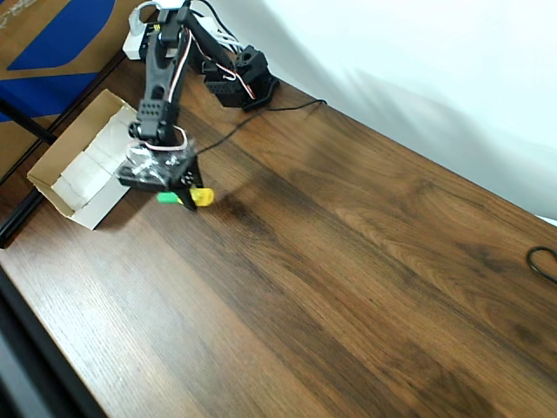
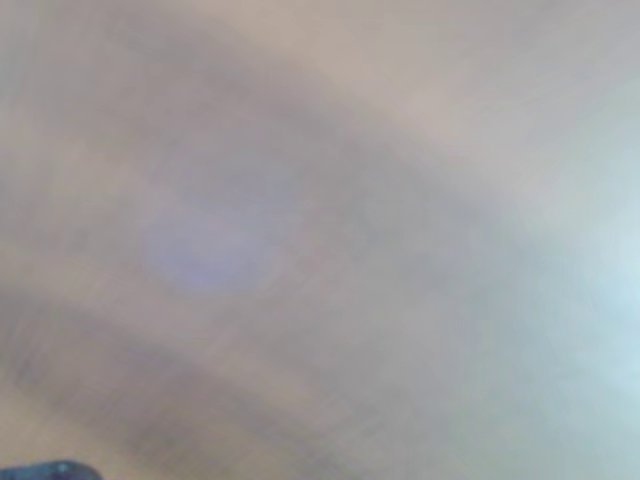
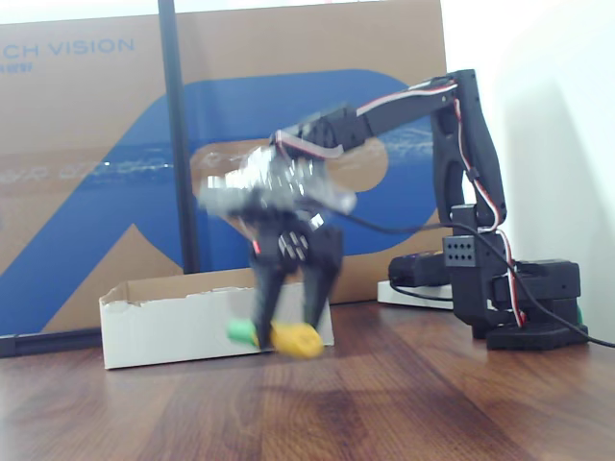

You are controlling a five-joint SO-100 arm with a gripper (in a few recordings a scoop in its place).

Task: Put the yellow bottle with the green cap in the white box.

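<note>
- Spreading under everything, the wooden table (image 1: 348,261) is dark brown with a strong grain, and it carries the arm's base near its far edge in the overhead view.
- A flat brown-and-blue cardboard sheet (image 3: 106,144) stands behind the scene in the fixed view, well behind the fingers.
- The black arm (image 1: 161,70) rises from its base, folds at the elbow and reaches forward and down, so the wrist tips the fingers toward the table; red and white wires run along it.
- The white box (image 1: 83,165) sits open-topped on the table just behind and to the left of the fingers in the overhead view; in the fixed view its white front wall (image 3: 173,327) is directly behind them.
- The gripper (image 3: 286,327) points down at a clear slant, its two black fingers (image 3: 322,279) slightly spread and clamped around the bottle at their tips.
- The yellow bottle with the green cap (image 3: 288,338) lies crosswise between the fingertips, its yellow body sticking out to the right of them and its green cap to the left in the fixed view; it is outside the box, just in front of the box's near wall.
- In the overhead view the bottle (image 1: 193,198) shows just below the gripper (image 1: 184,193), over bare wood beside the box's right corner.
- Whether the bottle touches the table or hangs just above it cannot be told, as it is blurred.
- The wrist view is a soft blur of grey and tan, with one dark shape (image 2: 45,470) at the bottom left edge.
</note>
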